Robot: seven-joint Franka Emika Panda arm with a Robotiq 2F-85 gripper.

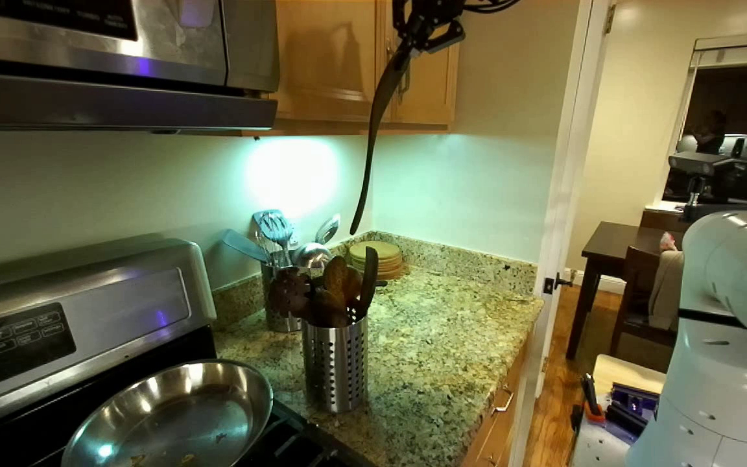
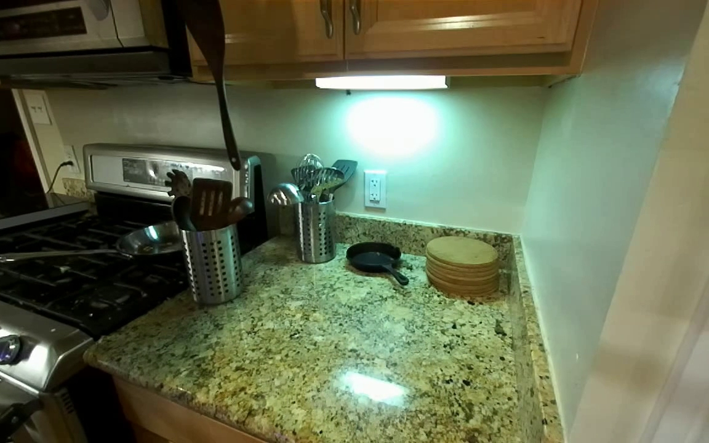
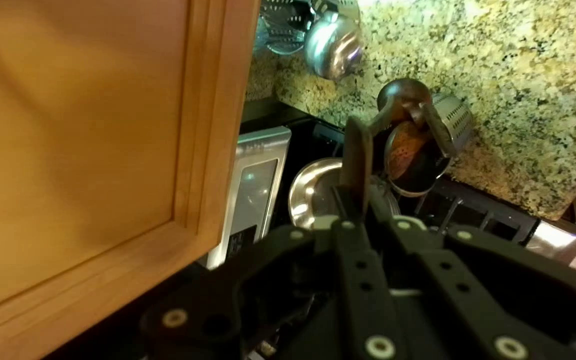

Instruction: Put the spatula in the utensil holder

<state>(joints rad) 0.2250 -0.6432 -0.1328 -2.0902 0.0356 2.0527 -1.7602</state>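
Note:
The dark brown spatula hangs from my gripper, handle down, in both exterior views (image 1: 377, 117) (image 2: 216, 55). My gripper (image 1: 411, 47) is shut on its broad head; the wrist view shows the spatula (image 3: 357, 155) between the fingertips (image 3: 360, 202). The gripper is out of frame in an exterior view. The silver perforated utensil holder (image 1: 334, 370) (image 2: 213, 264) stands upright on the counter with several brown utensils in it. The spatula's handle end is above these utensils, apart from them, close to over the holder. In the wrist view the holder (image 3: 453, 122) lies right of the spatula.
Wooden cabinets (image 1: 328, 58) (image 3: 93, 125) stand close beside the gripper. A second metal container (image 2: 316, 234) with shiny utensils stands behind the holder. A steel pan (image 1: 172, 415) sits on the stove. A black skillet (image 2: 373, 255) and stacked round boards (image 2: 462, 264) lie on the counter.

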